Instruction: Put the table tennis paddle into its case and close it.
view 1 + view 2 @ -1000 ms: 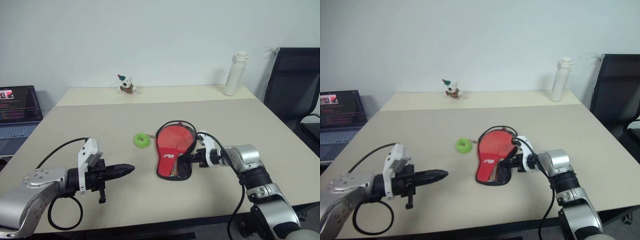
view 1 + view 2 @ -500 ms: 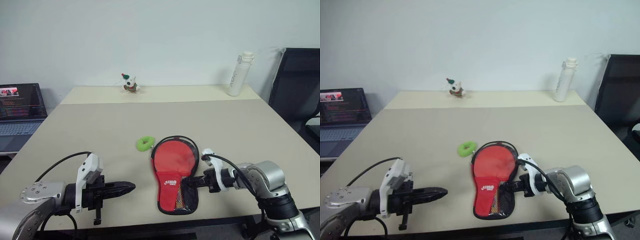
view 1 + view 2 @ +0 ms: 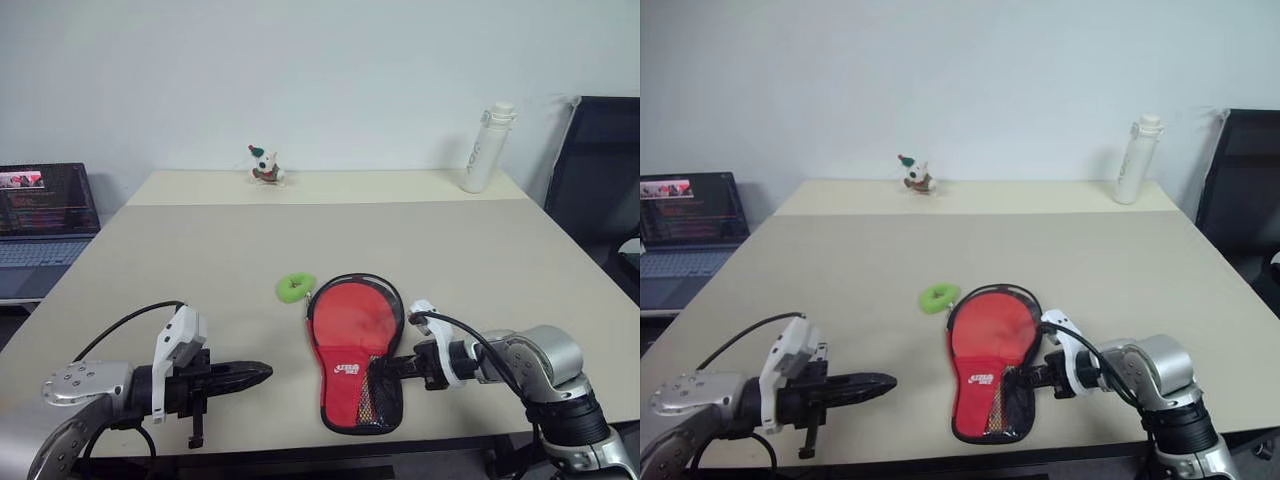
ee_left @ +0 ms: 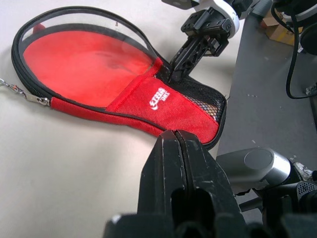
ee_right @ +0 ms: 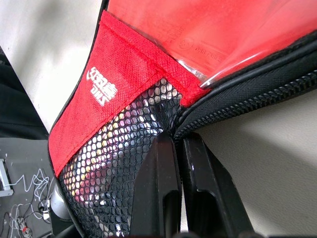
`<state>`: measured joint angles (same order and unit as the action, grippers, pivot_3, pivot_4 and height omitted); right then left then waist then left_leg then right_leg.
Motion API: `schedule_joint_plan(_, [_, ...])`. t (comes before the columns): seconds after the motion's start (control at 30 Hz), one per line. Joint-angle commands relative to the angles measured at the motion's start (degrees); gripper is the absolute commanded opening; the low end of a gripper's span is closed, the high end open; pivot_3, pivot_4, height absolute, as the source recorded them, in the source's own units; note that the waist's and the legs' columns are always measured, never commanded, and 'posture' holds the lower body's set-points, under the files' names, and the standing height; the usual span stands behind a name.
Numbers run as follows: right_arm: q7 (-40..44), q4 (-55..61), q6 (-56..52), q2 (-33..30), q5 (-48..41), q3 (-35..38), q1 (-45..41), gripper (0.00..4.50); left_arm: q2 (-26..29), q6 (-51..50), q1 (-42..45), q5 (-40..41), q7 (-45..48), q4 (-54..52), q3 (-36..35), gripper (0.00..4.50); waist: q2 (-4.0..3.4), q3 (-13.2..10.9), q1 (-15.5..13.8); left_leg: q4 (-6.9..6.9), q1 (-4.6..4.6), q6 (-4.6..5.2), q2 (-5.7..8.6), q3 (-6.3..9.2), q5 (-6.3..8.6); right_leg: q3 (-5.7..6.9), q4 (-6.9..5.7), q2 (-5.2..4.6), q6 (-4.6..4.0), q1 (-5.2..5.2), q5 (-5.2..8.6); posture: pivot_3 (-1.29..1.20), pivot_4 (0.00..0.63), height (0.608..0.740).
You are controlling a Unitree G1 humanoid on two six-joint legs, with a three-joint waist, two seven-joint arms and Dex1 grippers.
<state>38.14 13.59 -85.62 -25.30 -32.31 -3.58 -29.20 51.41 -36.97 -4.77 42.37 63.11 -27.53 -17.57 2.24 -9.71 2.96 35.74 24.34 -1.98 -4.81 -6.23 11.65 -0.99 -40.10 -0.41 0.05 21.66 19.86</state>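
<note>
The right pincer (image 3: 378, 368) is pinching the case (image 3: 355, 350) at its edge, at 3 o'clock. The left pincer (image 3: 262, 373) is staying closed and empty over the tabletop (image 3: 200, 250), at 9 o'clock from the case.

Case logo: white printed mark on the red band of the case (image 4: 163, 96) — its characters too small and stylised to read.
Paddle stamp: faint printed lettering on the red rubber of the table tennis paddle (image 5: 208, 34), seen through the clear window — not legible.
Bottle marking: grey vertical lettering on the white bottle (image 3: 485, 145) at about 1 o'clock on the table — unreadable.
Laptop screen: lines of text on the laptop (image 3: 45, 200) at about 10 o'clock — too small to read.
</note>
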Motion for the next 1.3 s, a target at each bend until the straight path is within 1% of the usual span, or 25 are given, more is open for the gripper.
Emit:
schedule_joint_plan(0.03, [-0.1,2.1,-1.6,-2.0,-1.8,0.4,0.9,0.02,0.0,1.3,-0.3,0.0,0.1,-0.6,-0.3,0.0,0.0,0.0,-0.1,0.0,0.02,0.01,0.0,0.0,0.01,0.01,0.02,0.0,0.0,0.0,0.0,0.0,0.15,0.74])
schedule_joint_plan(0.27, [-1.6,2.8,-2.6,-1.2,-3.3,1.1,1.5,0.02,-0.5,2.3,-0.2,-0.7,0.2,-0.1,0.5,0.0,0.0,0.0,-0.2,0.0,0.04,0.04,0.01,0.01,0.03,0.02,0.07,-0.02,0.0,0.0,0.0,0.0,0.15,0.74])
schedule_joint_plan(0.43, [-5.8,1.2,-3.0,1.3,-1.8,2.5,1.4,0.02,-0.6,3.1,0.1,-1.2,0.2,0.6,1.0,0.0,0.01,0.0,-0.2,0.0,0.03,0.04,0.0,0.01,0.03,0.03,0.06,-0.02,0.0,0.0,0.0,0.0,0.15,0.74])
schedule_joint_plan(0.53, [-7.2,1.4,-2.2,0.5,-1.2,3.3,1.8,0.74,-0.8,3.7,0.2,-1.5,-0.3,0.9,1.1,0.0,0.01,0.0,-0.2,0.01,0.03,0.05,0.0,0.01,0.03,0.03,0.05,-0.02,0.01,0.0,-0.01,0.0,0.15,0.74])
schedule_joint_plan(0.6, [-8.0,1.8,-1.2,-0.9,-0.5,3.7,2.5,1.33,-1.3,3.8,0.3,-1.6,-1.3,1.2,0.8,0.0,0.02,0.0,-0.2,0.01,0.02,0.05,0.0,0.02,0.03,0.04,0.05,-0.02,0.02,-0.03,-0.02,0.0,0.15,0.74])
schedule_joint_plan(0.67, [-7.9,3.5,-1.2,-2.7,-0.9,4.4,4.0,2.02,-2.0,3.8,0.2,-1.7,-2.2,1.6,0.8,0.0,0.03,0.0,-0.3,0.04,0.0,0.05,0.01,0.05,0.03,0.06,0.06,-0.03,0.04,-0.09,-0.03,0.0,0.15,0.74])
schedule_joint_plan(0.7, [-7.9,4.2,-2.1,-2.7,-1.6,5.4,4.6,2.4,-2.4,3.7,0.2,-1.7,-2.7,1.8,0.7,0.0,0.06,0.0,-0.5,0.06,0.0,0.06,0.02,0.09,0.03,0.09,0.06,-0.04,0.05,-0.13,-0.03,0.0,0.15,0.74])
schedule_joint_plan(0.77, [-8.2,5.8,-3.6,-2.2,-2.6,7.2,5.6,2.93,-3.0,3.8,0.0,-1.9,-3.1,2.0,1.0,0.0,0.08,0.1,-1.0,0.09,-0.08,0.13,0.07,0.11,0.07,0.15,0.08,-0.12,0.1,-0.26,-0.05,0.0,0.15,0.74])
schedule_joint_plan(0.8, [-8.5,6.5,-4.1,-1.9,-2.8,7.8,6.0,3.29,-3.3,3.9,0.0,-2.0,-3.4,2.1,1.1,0.0,0.09,0.1,-1.2,0.1,-0.14,0.17,0.1,0.09,0.09,0.15,0.08,-0.17,0.15,-0.31,-0.05,0.0,0.15,0.74])
schedule_joint_plan(0.93, [-9.2,8.3,-5.4,-1.7,-3.6,10.1,6.2,4.48,-3.9,3.9,0.4,-2.3,-3.8,2.5,1.5,0.0,0.14,0.1,-1.4,0.12,-0.14,0.25,0.17,0.09,0.11,0.18,0.12,-0.26,0.24,-0.35,-0.11,0.0,0.15,0.74])
schedule_joint_plan(1.03, [-7.3,9.2,-2.8,-4.7,-4.3,9.6,6.3,4.48,-4.0,3.7,0.9,-2.2,-3.6,3.0,1.5,0.0,0.14,0.1,-1.4,0.13,-0.14,0.28,0.2,0.08,0.1,0.17,0.13,-0.3,0.27,-0.36,-0.14,0.0,0.15,0.74])
schedule_joint_plan(1.17, [-1.7,11.2,8.7,-9.4,-4.3,6.8,5.8,4.48,-4.2,3.7,2.4,-2.4,-4.2,4.6,1.7,0.0,0.11,0.0,-1.3,0.1,-0.1,0.33,0.22,0.02,0.13,0.14,0.16,-0.31,0.28,-0.3,-0.13,0.0,0.15,0.74])
schedule_joint_plan(1.23, [-1.5,9.9,16.3,-7.8,-2.9,6.1,3.3,4.48,-4.2,3.1,4.0,-2.8,-5.2,6.1,1.8,0.0,0.1,0.0,-1.0,0.08,-0.11,0.33,0.18,0.03,0.13,0.13,0.15,-0.26,0.3,-0.28,-0.12,0.0,0.15,0.74])
schedule_joint_plan(1.3, [-1.5,8.4,20.9,-6.2,-2.0,5.7,1.6,4.48,-4.1,2.4,5.0,-2.9,-5.9,7.1,1.9,0.0,0.07,0.0,-0.5,0.07,-0.1,0.32,0.11,0.03,0.14,0.04,0.15,-0.15,0.31,-0.22,-0.11,0.0,0.15,0.74])
